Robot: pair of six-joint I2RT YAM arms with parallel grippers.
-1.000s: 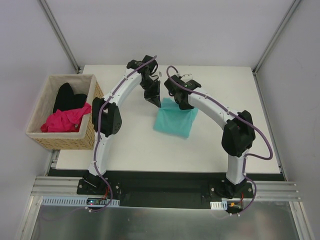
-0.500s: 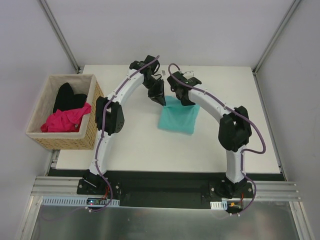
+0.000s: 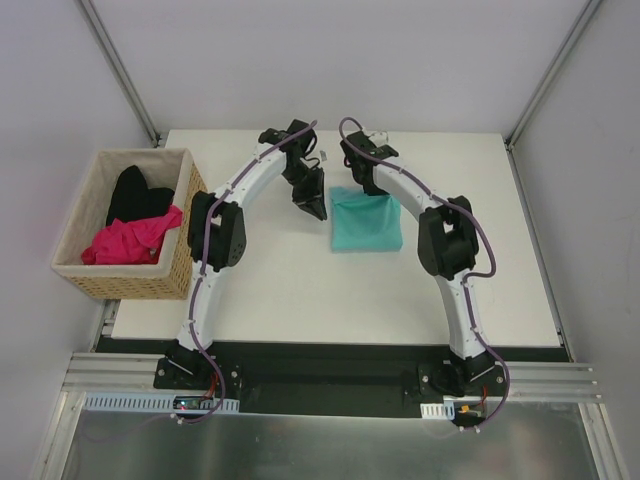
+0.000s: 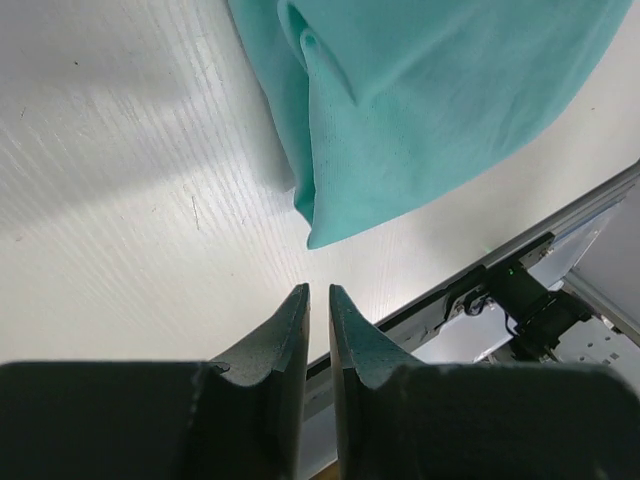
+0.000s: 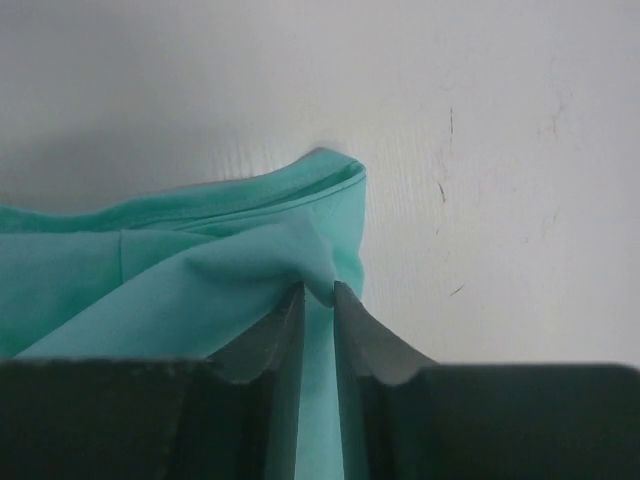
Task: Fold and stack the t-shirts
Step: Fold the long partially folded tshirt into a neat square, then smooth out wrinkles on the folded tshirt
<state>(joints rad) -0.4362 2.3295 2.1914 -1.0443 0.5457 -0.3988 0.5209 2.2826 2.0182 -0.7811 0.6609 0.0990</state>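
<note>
Teal t-shirt (image 3: 366, 222) folded on bench (image 3: 280, 290); left end effector (image 4: 318, 290) slightly apart, empty (right end effector (image 5: 318, 288) at its corner, grip unclear); pink t-shirt (image 3: 130, 240) likely next.

Left arm (image 3: 245, 178) and right arm (image 3: 400, 187) share white links, black joints, purple cables and dark tapered fingers (image 4: 285, 335).
</note>
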